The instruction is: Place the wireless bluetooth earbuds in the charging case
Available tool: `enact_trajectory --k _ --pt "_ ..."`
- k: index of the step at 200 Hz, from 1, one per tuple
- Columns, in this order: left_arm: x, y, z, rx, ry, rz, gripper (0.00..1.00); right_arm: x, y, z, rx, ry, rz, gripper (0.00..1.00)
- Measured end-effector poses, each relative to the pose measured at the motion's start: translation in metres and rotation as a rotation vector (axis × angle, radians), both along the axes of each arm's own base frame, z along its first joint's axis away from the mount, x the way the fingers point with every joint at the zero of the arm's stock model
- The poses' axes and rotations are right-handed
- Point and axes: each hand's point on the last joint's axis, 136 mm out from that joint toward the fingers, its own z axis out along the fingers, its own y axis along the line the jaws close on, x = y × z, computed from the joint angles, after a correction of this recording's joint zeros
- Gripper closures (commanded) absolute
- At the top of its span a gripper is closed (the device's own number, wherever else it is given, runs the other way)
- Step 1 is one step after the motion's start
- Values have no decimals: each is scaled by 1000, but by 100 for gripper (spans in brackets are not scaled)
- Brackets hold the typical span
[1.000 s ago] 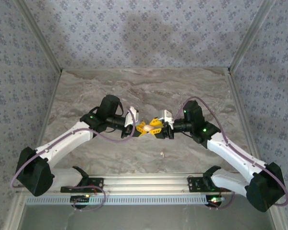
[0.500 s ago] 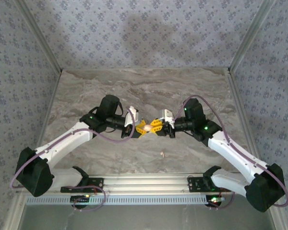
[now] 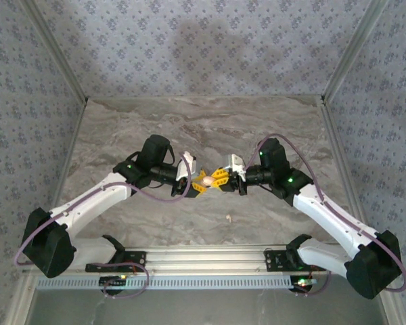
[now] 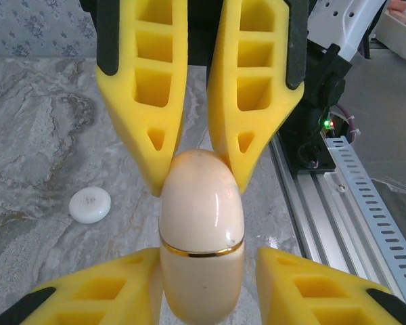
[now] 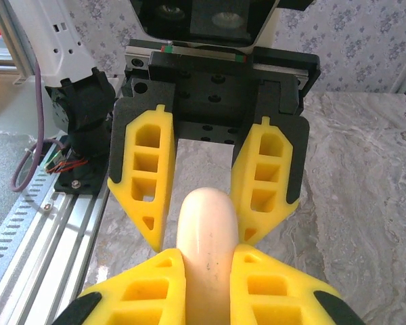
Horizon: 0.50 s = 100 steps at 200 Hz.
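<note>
Nearest, along the front edge: the aluminium rail [image 3: 203,256]. Runs side to side below the marble. Just beyond it, on the bare tabletop [image 3: 142,128]: one tiny whitish earbud [image 3: 228,217]. Lies loose and alone on the marble.

Farther in, at mid-tabletop: the cream, egg-shaped charging case [image 4: 201,223], gold band round its middle, seam shut, well apart from the earbud. Sits between two arms meeting tip to tip. Clamps one end with the right pincer [image 5: 208,252], both yellow fingers [image 5: 168,264] pressed against its sides. Flanks the other end with the left pincer [image 4: 208,256], parted slightly wider than the shell: touches with one finger, leaves a thin gap beside the other.

Beyond the case, on the side away from the rail: a small round white puck [image 4: 90,204]. Rests flat on the marble, clear of case and fingers.
</note>
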Motion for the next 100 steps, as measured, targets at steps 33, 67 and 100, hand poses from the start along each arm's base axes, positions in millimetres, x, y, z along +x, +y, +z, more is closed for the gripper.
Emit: enact_trajectory --k 33,67,100 --pt "0 0 -2 8 8 2 62 0 0 0 -3 3 4 83" --pt "1 -1 -5 13 17 2 60 0 0 -1 -7 3 6 83" --pt "0 -2 -4 9 18 -1 57 0 0 -3 -13 7 7 83"
